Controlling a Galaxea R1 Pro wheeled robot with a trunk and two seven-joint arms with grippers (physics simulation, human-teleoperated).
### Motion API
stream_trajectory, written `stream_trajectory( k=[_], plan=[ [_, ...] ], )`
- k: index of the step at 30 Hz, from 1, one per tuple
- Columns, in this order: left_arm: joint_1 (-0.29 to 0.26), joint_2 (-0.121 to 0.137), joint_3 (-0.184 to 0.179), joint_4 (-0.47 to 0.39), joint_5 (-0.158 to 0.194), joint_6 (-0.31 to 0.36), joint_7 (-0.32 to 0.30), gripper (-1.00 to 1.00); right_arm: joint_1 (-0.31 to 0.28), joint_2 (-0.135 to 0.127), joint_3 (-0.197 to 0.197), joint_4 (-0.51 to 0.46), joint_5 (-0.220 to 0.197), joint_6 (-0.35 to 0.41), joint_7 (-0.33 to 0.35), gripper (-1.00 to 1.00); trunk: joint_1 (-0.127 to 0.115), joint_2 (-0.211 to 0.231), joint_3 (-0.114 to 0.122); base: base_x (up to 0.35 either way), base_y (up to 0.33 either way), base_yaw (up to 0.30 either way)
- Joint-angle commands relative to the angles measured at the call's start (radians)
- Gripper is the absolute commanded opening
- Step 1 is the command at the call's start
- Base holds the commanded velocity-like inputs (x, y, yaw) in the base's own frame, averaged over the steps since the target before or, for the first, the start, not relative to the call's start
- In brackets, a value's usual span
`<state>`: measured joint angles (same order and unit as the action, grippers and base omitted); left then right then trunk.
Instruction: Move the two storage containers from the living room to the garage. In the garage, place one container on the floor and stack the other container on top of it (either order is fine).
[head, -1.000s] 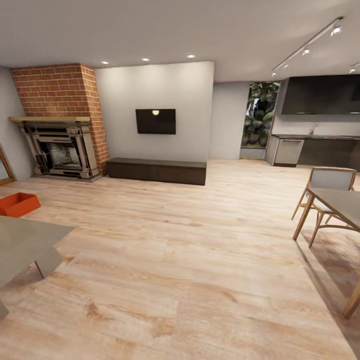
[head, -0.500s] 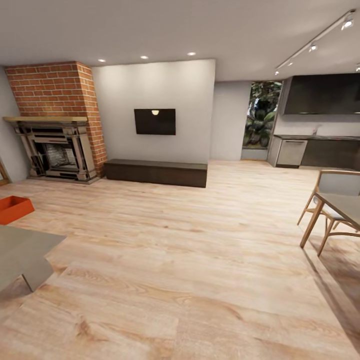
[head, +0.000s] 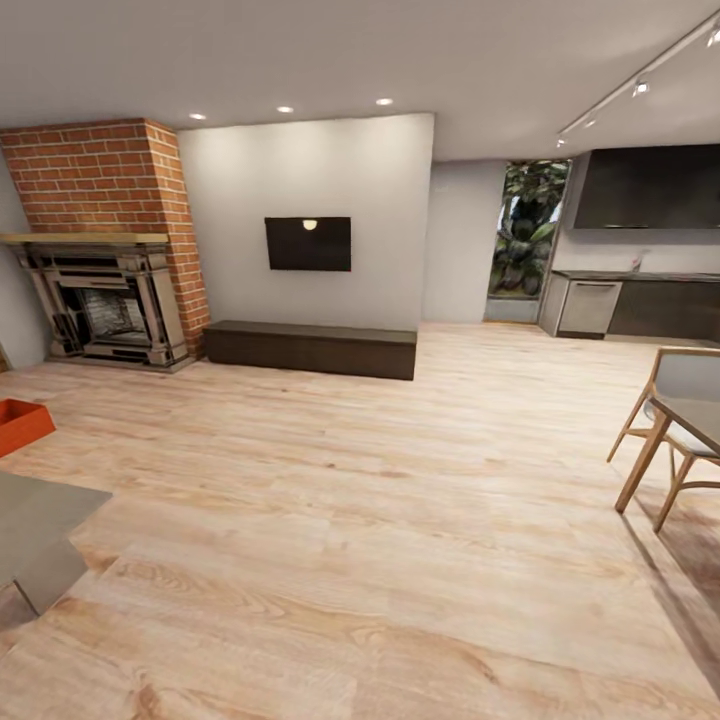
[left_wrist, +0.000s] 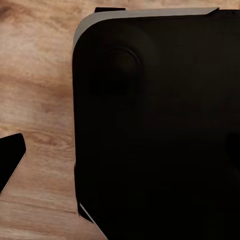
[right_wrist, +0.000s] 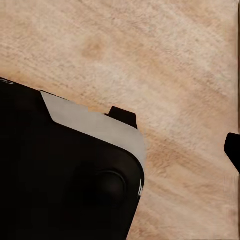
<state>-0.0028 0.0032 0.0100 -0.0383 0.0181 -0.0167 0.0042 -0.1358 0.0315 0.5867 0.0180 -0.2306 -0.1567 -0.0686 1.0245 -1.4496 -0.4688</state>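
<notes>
1 orange storage container (head: 20, 424) on wood floor (head: 380, 520) at left edge, contents unseen, claw states can't tell

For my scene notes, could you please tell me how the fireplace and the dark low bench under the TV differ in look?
The fireplace is tall, backed by red brick up to the ceiling, while the bench is low, long and plain dark brown. The fireplace has an ornate grey surround with an open hearth; the bench shows a flat closed front. Both stand on the wood floor against the far wall.
</notes>
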Motion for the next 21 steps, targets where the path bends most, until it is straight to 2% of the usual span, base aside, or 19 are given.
stream_trajectory(
  k=[1,21],
  plan=[
    [0.000,0.000,0.001,0.000,0.002,-0.002,0.000,1.00,-0.001,0.001,0.009,0.002,-0.009,-0.004,-0.002,1.00,0.001,0.000,-0.001,0.322,0.000,0.000],
    [0.000,0.001,0.001,0.000,0.002,-0.002,0.000,1.00,-0.001,0.000,0.009,0.002,-0.010,-0.004,-0.002,1.00,0.001,0.000,-0.001,0.322,0.000,0.000]
  ],
)
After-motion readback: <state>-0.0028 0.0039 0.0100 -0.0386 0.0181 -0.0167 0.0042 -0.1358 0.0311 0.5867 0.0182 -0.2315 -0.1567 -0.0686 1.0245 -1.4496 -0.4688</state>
